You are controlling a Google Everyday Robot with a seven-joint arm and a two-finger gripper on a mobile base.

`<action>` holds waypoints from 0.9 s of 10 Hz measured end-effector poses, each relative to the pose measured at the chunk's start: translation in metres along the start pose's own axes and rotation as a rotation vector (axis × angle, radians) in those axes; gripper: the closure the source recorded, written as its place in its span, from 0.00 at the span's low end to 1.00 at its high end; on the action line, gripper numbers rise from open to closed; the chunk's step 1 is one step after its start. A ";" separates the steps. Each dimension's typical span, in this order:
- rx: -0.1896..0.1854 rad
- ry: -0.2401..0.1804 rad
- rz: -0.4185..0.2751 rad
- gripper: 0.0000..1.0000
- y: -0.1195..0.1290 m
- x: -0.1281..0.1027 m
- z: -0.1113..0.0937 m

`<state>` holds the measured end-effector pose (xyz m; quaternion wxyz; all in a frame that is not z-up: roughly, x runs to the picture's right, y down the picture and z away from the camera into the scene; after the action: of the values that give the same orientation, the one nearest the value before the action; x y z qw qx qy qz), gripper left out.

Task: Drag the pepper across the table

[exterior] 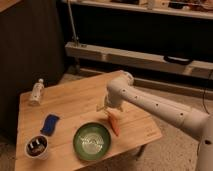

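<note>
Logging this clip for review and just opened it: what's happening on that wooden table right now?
A one-armed robot reaches in from the right over the table. Its hand hangs open, low over the tabletop, at the far end of the pepper, which lies flat beside the green bowl. Whether the hand touches the pepper is unclear. A blue sponge, a small bottle and a cup sit on the left side.

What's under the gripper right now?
The gripper sits low over the table, at the pepper's far end. The pepper's near part shows beside the green bowl; its far tip is covered by the gripper.
</note>
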<state>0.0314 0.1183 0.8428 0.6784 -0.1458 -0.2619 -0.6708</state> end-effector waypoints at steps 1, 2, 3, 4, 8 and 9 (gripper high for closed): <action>-0.008 -0.015 -0.007 0.20 0.005 -0.002 0.003; -0.013 -0.038 -0.020 0.20 0.007 -0.006 0.008; -0.011 -0.053 -0.029 0.20 0.007 -0.010 0.011; -0.010 -0.069 -0.033 0.20 0.011 -0.014 0.013; 0.011 -0.090 -0.050 0.22 0.014 -0.028 0.013; 0.007 -0.092 -0.052 0.29 0.015 -0.030 0.015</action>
<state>0.0445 0.1519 0.8407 0.6484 -0.1673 -0.2988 -0.6800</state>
